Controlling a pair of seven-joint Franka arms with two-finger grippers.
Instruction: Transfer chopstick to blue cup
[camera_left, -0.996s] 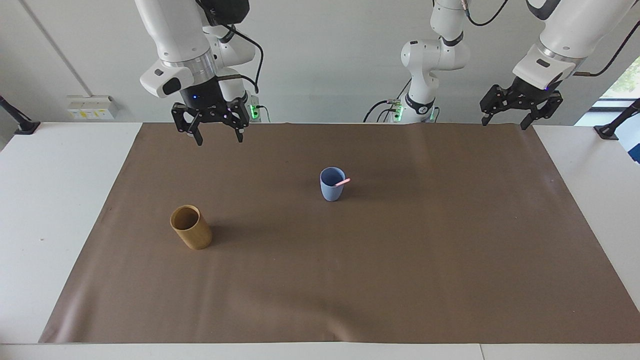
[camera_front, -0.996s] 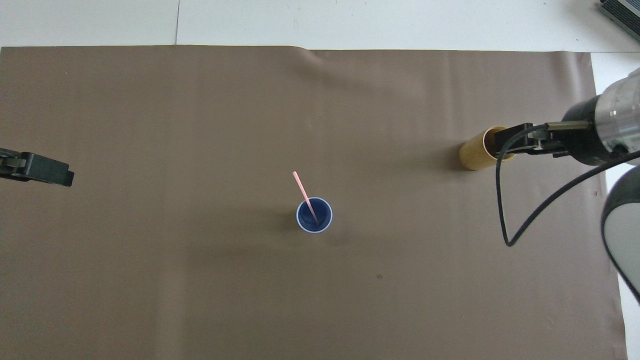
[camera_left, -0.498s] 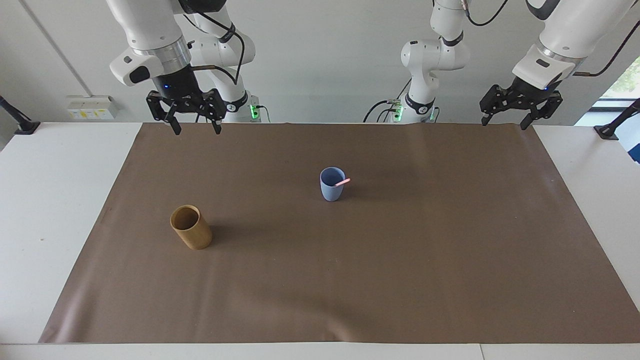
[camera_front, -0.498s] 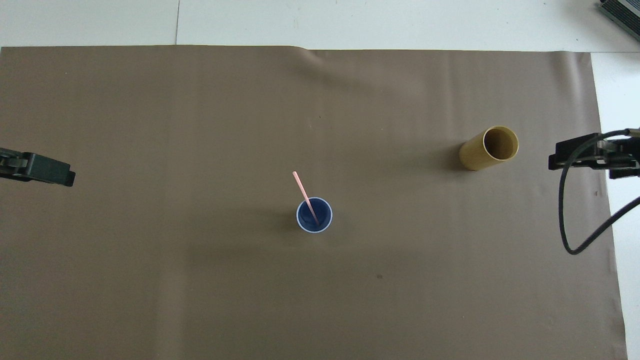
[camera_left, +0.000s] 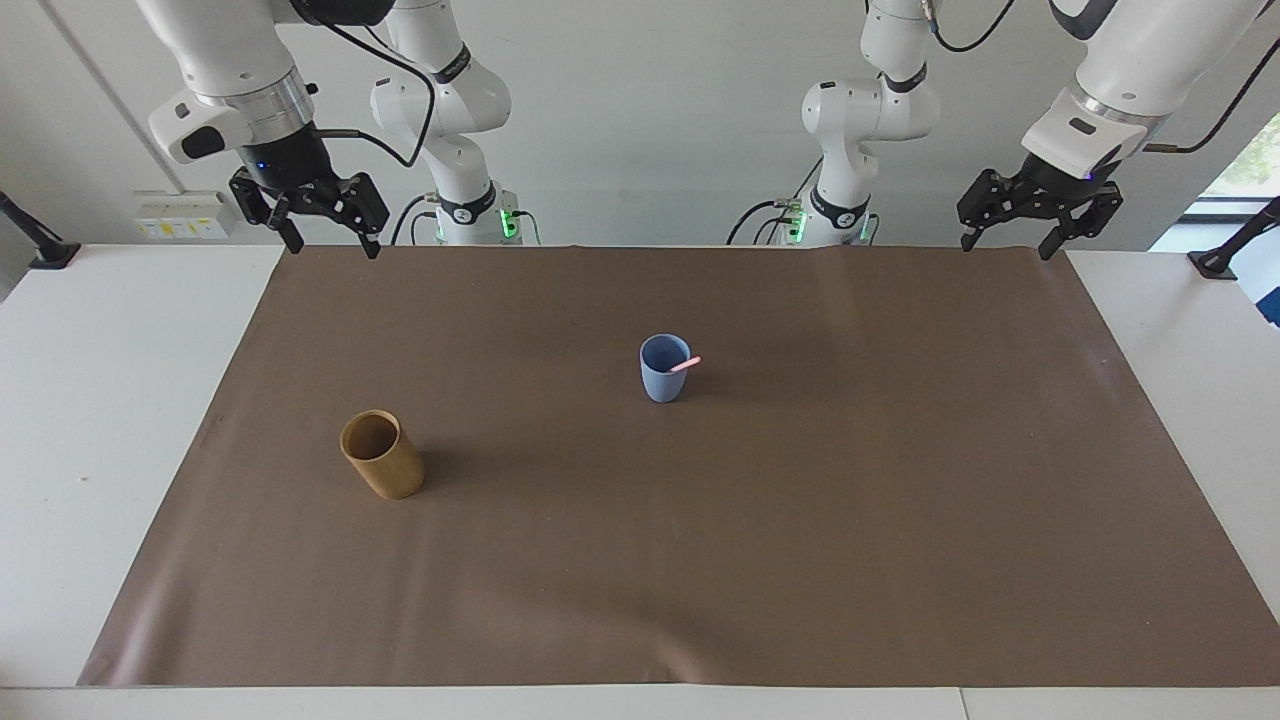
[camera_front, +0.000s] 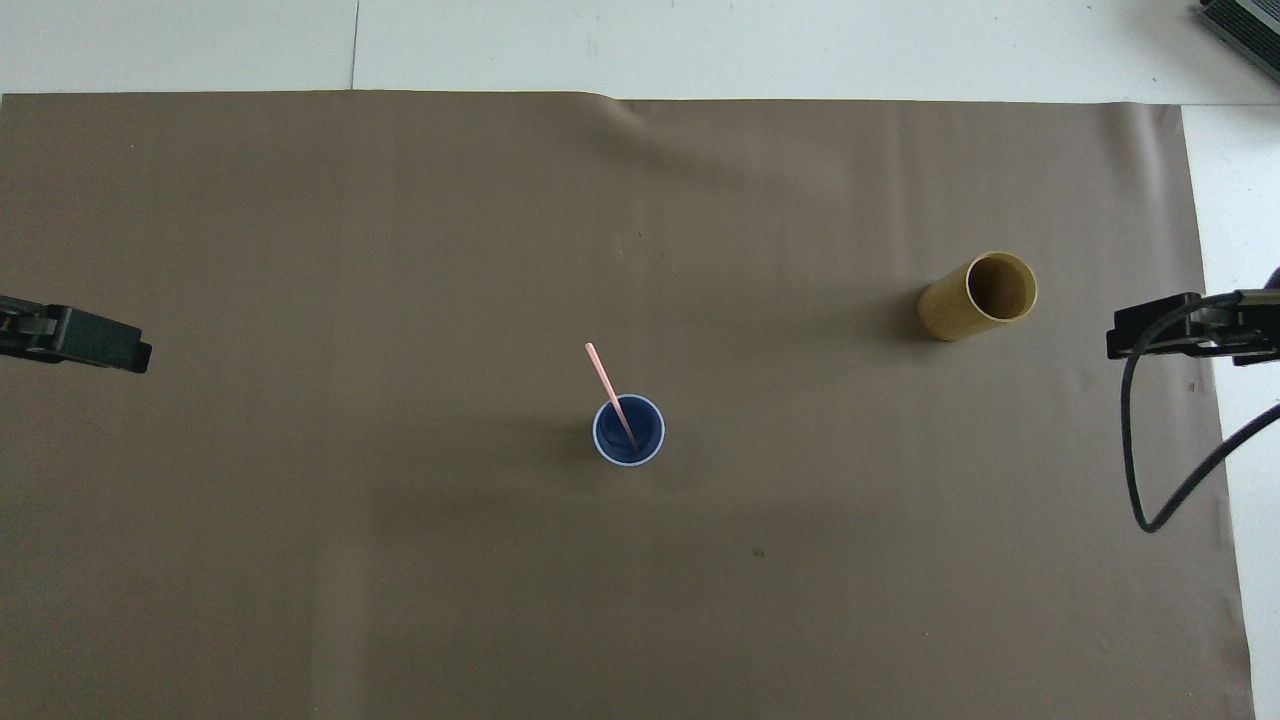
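The blue cup (camera_left: 664, 368) stands upright near the middle of the brown mat; it also shows in the overhead view (camera_front: 628, 431). A pale pink chopstick (camera_left: 685, 364) leans in it, its upper end over the rim (camera_front: 606, 381). My right gripper (camera_left: 324, 225) is open and empty, up in the air over the mat's side at the right arm's end, about halfway along; only its edge shows in the overhead view (camera_front: 1160, 327). My left gripper (camera_left: 1004, 224) is open and empty over the mat's side at the left arm's end, about halfway along, waiting (camera_front: 100, 345).
A tan cylindrical holder (camera_left: 380, 455) stands empty on the mat toward the right arm's end, farther from the robots than the blue cup (camera_front: 980, 296). The brown mat (camera_left: 900, 520) covers most of the white table.
My right gripper has pulled back from over the mat toward the right arm's end, uncovering the tan holder in the overhead view. Cup, chopstick and left arm have not moved.
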